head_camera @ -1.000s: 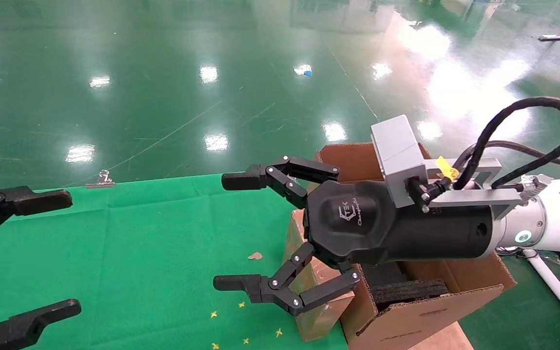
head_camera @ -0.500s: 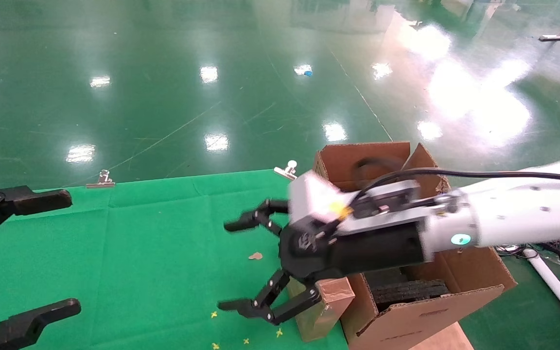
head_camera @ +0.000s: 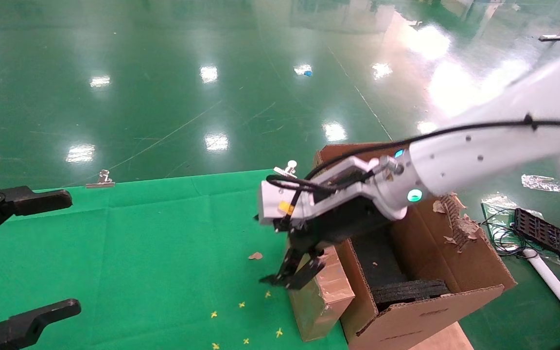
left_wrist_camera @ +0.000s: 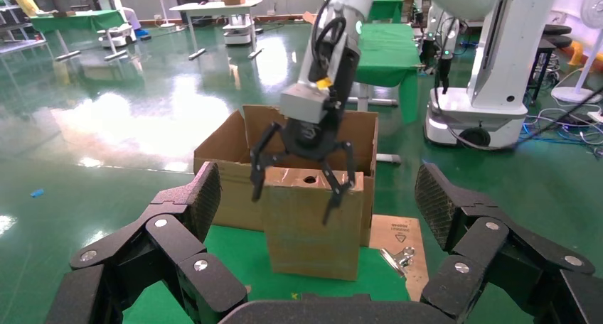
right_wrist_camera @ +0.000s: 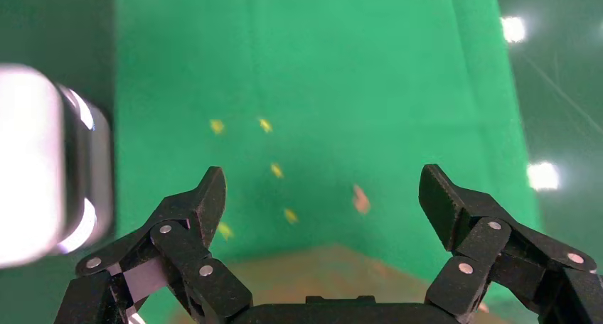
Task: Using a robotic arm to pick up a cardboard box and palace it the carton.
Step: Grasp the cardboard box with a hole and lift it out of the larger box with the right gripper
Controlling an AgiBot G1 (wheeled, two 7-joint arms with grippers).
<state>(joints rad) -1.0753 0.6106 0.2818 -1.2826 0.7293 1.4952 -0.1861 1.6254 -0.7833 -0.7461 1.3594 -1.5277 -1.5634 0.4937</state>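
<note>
No words, brand names or numbers can be read anywhere. The one sign is a small black triangle mark, with unreadable print beside it, on the flat piece of cardboard (left_wrist_camera: 399,233) lying next to the standing cardboard box (left_wrist_camera: 313,221) in the left wrist view.

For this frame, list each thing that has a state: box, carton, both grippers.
cardboard box: upright on the green cloth, beside the carton, not lifted.
carton: open, flaps torn, black foam inside.
right gripper: open, fingers over the cloth to the left of the cardboard box.
left gripper: open, off to the left over the cloth, holding nothing.
</note>
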